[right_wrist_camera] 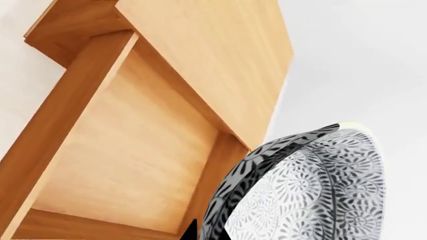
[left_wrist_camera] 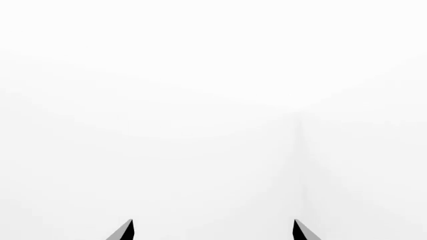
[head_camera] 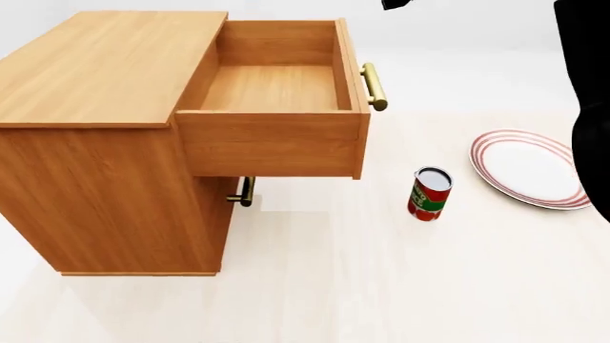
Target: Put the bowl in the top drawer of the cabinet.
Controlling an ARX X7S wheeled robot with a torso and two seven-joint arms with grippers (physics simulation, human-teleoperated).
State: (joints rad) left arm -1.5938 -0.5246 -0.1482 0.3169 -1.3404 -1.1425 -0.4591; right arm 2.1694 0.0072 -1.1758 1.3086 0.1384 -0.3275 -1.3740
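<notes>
The grey-white speckled bowl (right_wrist_camera: 313, 190) fills the near side of the right wrist view, tilted on edge. My right gripper (right_wrist_camera: 200, 232) is shut on its dark rim; both black fingertips show. Beyond the bowl lies the top drawer (right_wrist_camera: 127, 150), pulled out of the cabinet (right_wrist_camera: 213, 60), its wooden floor bare. In the head view the top drawer (head_camera: 271, 146) stands fully out from the cabinet (head_camera: 105, 64), brass handle (head_camera: 373, 86) to the right. The right arm (head_camera: 586, 71) shows along the right edge. My left gripper (left_wrist_camera: 213, 231) is open, facing blank white.
A red can (head_camera: 429, 193) stands on the pale floor right of the drawer. A red-ringed white plate (head_camera: 529, 168) lies further right. The lower drawer's brass handle (head_camera: 246, 191) sticks out under the open drawer.
</notes>
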